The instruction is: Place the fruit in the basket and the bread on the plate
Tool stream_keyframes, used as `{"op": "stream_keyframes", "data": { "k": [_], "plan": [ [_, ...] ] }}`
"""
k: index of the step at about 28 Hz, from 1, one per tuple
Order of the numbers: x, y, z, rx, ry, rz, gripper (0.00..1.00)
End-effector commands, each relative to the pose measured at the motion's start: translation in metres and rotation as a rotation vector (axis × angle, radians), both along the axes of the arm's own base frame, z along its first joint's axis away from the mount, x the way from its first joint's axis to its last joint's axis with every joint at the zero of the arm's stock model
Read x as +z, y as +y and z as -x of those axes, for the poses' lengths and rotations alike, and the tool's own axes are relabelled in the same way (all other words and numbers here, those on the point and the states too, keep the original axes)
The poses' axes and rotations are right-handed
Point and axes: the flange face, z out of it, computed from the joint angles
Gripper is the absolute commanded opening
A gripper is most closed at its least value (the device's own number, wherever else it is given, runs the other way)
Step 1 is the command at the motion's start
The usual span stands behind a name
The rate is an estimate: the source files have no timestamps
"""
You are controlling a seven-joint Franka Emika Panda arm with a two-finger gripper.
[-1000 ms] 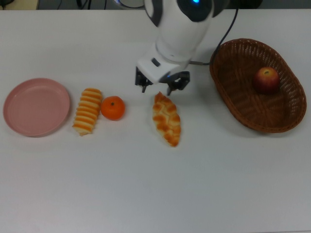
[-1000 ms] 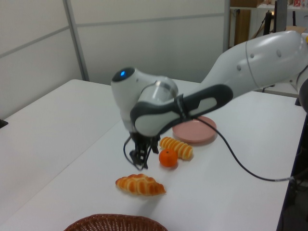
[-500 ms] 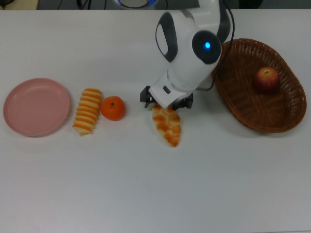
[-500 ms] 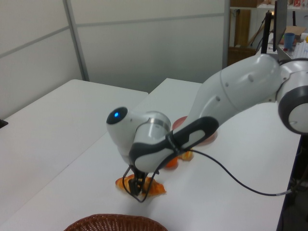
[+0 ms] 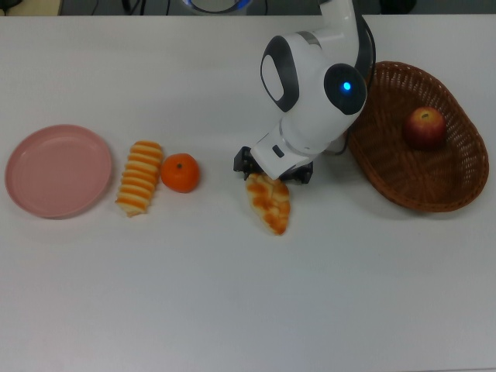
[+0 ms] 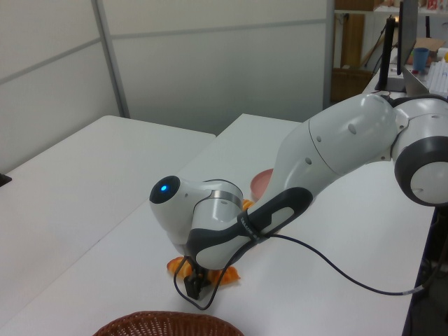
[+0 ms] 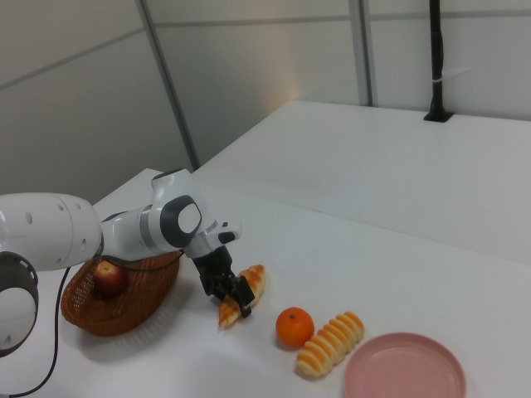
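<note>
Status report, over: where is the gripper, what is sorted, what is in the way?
Gripper down at braided loaf. Apple in basket; plate bare. Mandarin and ridged roll between loaf and plate.

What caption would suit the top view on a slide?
Gripper down at the braided loaf; apple in basket, pink plate bare.

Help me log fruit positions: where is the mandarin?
In the top view, the mandarin sits left of centre, right beside the ridged roll, with the braided loaf farther right.
</note>
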Motion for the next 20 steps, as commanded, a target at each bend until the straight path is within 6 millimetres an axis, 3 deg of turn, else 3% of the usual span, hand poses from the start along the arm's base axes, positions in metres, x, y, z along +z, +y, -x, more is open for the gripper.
{"op": "stream_keyframes", "data": {
  "k": [1,9,12,14,17,18,20],
  "plan": [
    [0.011,-0.006,-0.003,-0.03,-0.037,-0.005,0.0],
    [0.075,-0.037,-0.012,-0.099,-0.101,-0.085,0.0],
    [0.109,-0.065,-0.015,-0.129,-0.132,-0.114,0.0],
    [0.135,-0.098,-0.02,-0.16,-0.147,-0.126,0.0],
    [0.149,-0.139,-0.025,-0.189,-0.14,-0.117,0.0],
    [0.161,-0.166,-0.028,-0.204,-0.153,-0.118,0.0],
    [0.167,-0.198,-0.029,-0.226,-0.16,-0.115,0.0]
  ]
}}
